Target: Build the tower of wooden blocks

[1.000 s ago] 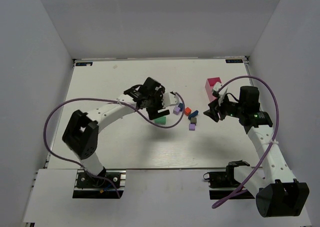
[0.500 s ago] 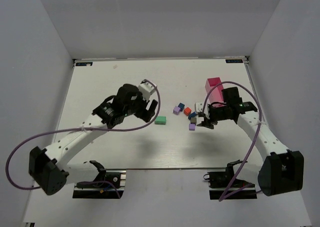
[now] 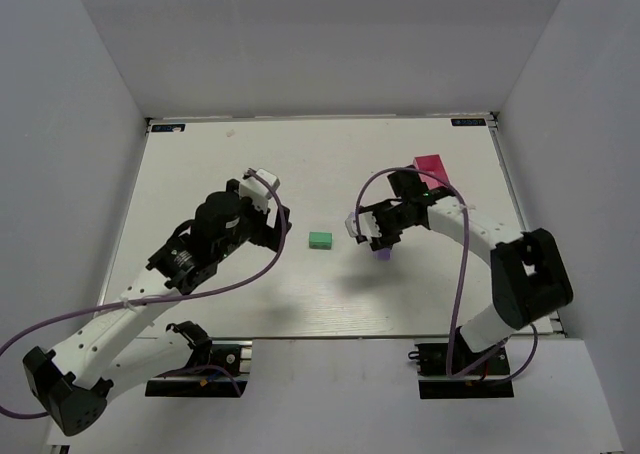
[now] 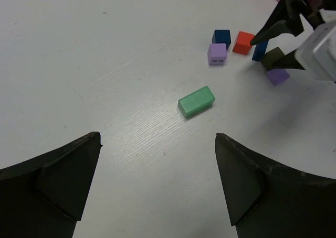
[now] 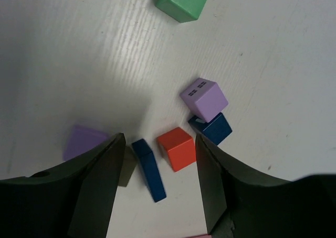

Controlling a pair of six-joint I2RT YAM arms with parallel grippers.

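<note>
The wood block tower is a loose cluster of small blocks lying flat on the table. In the right wrist view I see a red-orange cube, a dark blue slab, a lilac cube touching a dark blue cube, a purple block and a brown block half hidden by a finger. My right gripper hovers open over the red-orange cube and the slab. A green block lies apart to the left. My left gripper stands wide open and holds nothing, short of the green block.
A pink tray stands at the back right, behind the right arm. White walls close in the table on three sides. Purple cables loop off both arms.
The left arm has pulled back to the left, away from the green block, and its jaws have widened. The right gripper has swung left over the block cluster and opened further.
</note>
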